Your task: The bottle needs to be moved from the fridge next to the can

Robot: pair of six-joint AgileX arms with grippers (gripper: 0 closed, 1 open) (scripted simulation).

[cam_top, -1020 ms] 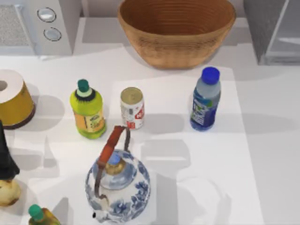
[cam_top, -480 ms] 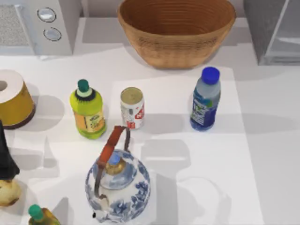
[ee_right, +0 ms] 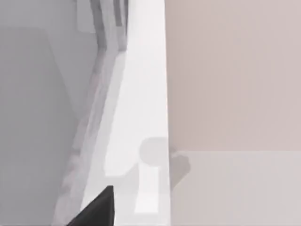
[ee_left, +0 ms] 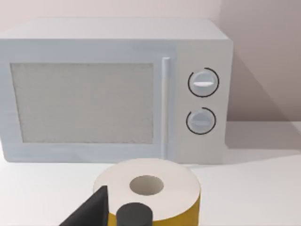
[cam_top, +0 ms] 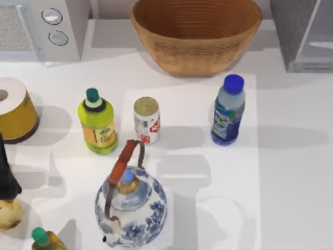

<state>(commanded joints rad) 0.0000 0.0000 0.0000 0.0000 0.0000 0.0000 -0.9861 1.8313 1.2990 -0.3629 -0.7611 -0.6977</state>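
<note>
The bottle stands upright on the white table, out of the fridge, which sits at the table's far right corner, about one o'clock from the bottle. The can stands upright at the bottle's nine o'clock, well apart from it, with bare table between them. Just beside the can, at its nine o'clock, is a yellow-green bottle; a blue-and-white teapot sits near its six o'clock. A wicker basket fills the far edge at twelve o'clock. The right half of the table, from the bottle out to the right edge, lies open.

At the left edge a yellow roll stands before the microwave. The left arm shows as a dark shape at the left edge; its wrist view looks over the roll at the microwave. The right wrist view looks along the fridge's side toward a pale wall. I cannot tell how either gripper's fingers stand.
</note>
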